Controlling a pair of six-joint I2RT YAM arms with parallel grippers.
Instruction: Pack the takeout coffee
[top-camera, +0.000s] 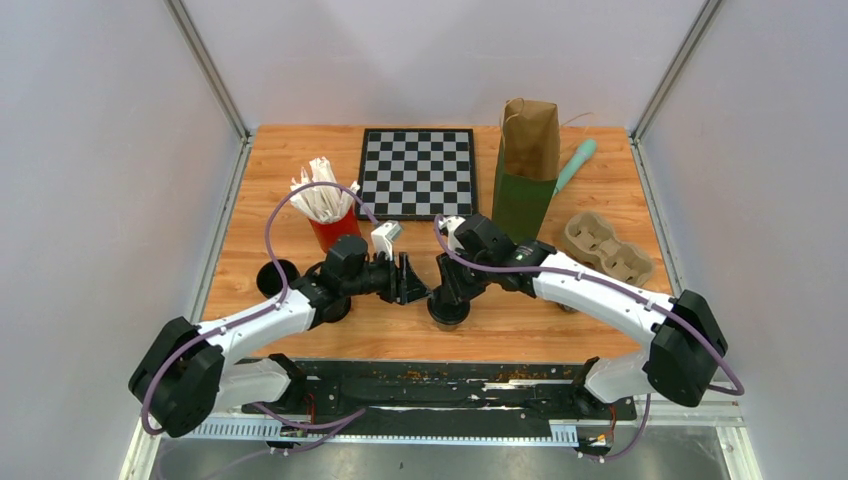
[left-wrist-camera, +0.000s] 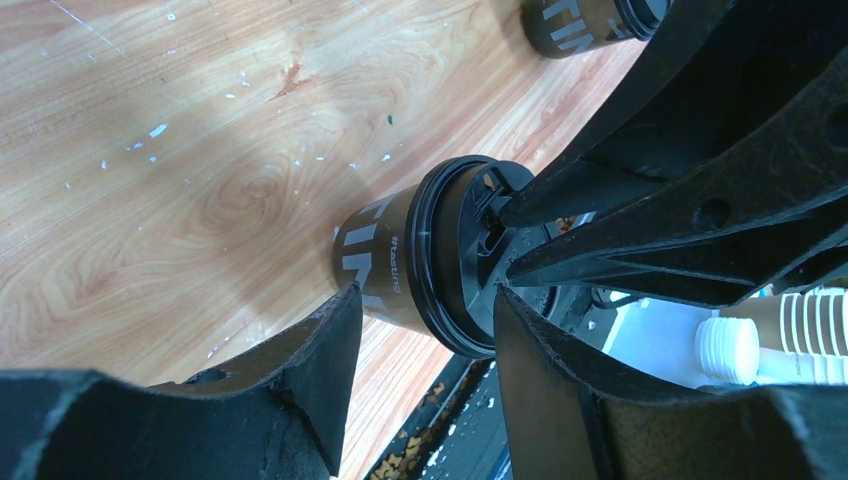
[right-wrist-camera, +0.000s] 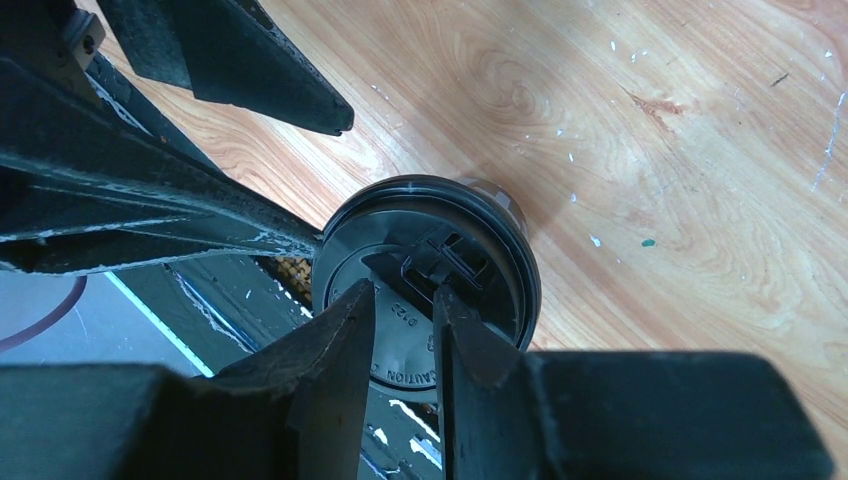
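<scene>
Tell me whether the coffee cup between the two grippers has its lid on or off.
On. The black lid sits flush on the cup, seen in both wrist views.

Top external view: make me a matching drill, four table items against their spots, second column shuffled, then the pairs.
Things
1. paper bag
2. red cup of straws
3. cardboard cup carrier
4. centre coffee cup

Places
A. left of the checkerboard, by its near corner
B. under the right gripper, toward the near edge of the table
C. upright, just right of the checkerboard
D. lying by the table's right edge

Pairs: 1-C, 2-A, 3-D, 4-B
</scene>
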